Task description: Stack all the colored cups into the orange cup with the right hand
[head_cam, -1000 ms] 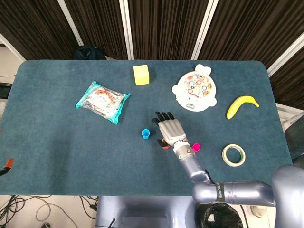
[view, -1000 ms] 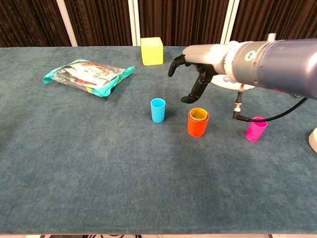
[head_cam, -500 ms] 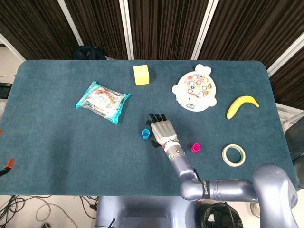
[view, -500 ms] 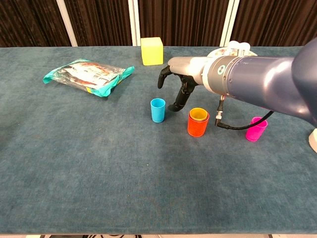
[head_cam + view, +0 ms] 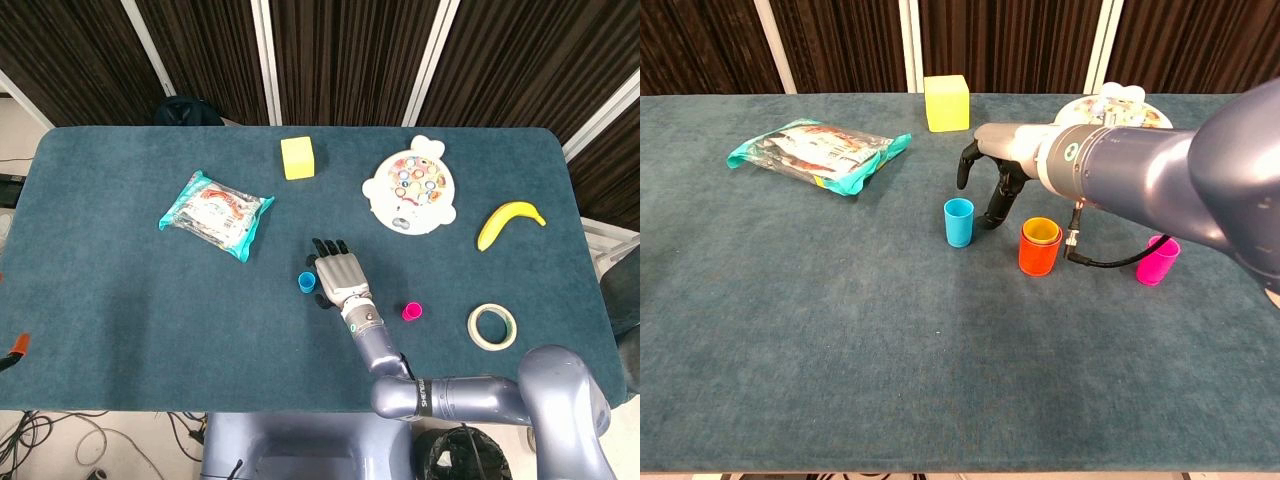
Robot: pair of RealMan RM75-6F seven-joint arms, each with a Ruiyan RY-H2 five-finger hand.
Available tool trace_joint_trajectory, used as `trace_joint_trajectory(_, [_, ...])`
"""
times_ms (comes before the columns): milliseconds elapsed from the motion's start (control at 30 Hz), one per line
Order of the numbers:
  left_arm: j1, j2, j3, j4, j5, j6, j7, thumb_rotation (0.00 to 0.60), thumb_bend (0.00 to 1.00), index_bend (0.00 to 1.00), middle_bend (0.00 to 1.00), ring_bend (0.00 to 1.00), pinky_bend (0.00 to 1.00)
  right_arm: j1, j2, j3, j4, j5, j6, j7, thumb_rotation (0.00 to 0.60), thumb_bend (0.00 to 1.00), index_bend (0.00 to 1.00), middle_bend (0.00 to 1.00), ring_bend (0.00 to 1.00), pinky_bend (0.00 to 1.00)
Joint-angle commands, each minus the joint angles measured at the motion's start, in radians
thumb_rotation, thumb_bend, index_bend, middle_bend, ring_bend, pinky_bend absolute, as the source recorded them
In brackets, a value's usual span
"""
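The orange cup [image 5: 1039,252] stands mid-table with a yellow cup [image 5: 1042,231] nested inside it; the head view hides it under my arm. A blue cup [image 5: 959,222] [image 5: 306,283] stands upright just to its left. A pink cup [image 5: 1157,260] [image 5: 411,312] stands further right. My right hand [image 5: 990,172] [image 5: 338,272] hovers between the blue and orange cups, fingers apart and pointing down, thumb beside the blue cup's right side, holding nothing. My left hand just shows at the head view's left edge.
A snack bag [image 5: 216,213] lies at the left, a yellow block [image 5: 297,157] at the back. A white toy plate [image 5: 417,187], a banana [image 5: 510,222] and a tape ring [image 5: 493,326] are on the right side.
My right hand has moved left from above the orange cup to beside the blue cup and dropped slightly. The cups have not moved.
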Motion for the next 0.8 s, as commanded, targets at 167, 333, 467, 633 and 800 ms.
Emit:
trace_joint_trajectory(167, [0.001,0.002,-0.001,-0.001,-0.005,-0.001,-0.004,0.6,0.27,0.02,0.03,0.0,0.0,0.008,-0.027,0.006,0.037,0.004,-0.011,0.001,0.6,0.41,0.3,0.01,0.02,0.0])
trace_joint_trajectory(333, [0.001,0.002,-0.001,-0.001,-0.005,-0.002,-0.006,0.6,0.27,0.02,0.03,0.0,0.0,0.013,-0.047,0.008,0.065,0.009,-0.016,-0.002,0.6,0.41,0.31,0.01,0.03,0.0])
trace_joint_trajectory(467, [0.001,0.002,-0.002,-0.002,-0.008,-0.003,-0.008,0.6,0.27,0.02,0.03,0.0,0.0,0.017,-0.061,0.014,0.084,0.013,-0.022,0.0,0.6,0.41,0.33,0.01,0.03,0.0])
trace_joint_trajectory(633, [0.0,0.001,-0.002,-0.001,-0.007,-0.004,-0.009,0.6,0.27,0.02,0.03,0.0,0.0,0.02,-0.077,0.023,0.104,0.013,-0.023,0.003,0.6,0.41,0.35,0.01,0.04,0.01])
trace_joint_trajectory(800, [0.0,0.001,-0.002,0.0,-0.006,-0.003,-0.01,0.6,0.27,0.02,0.03,0.0,0.0,0.023,-0.085,0.027,0.113,0.015,-0.026,0.0,0.6,0.41,0.36,0.01,0.04,0.01])
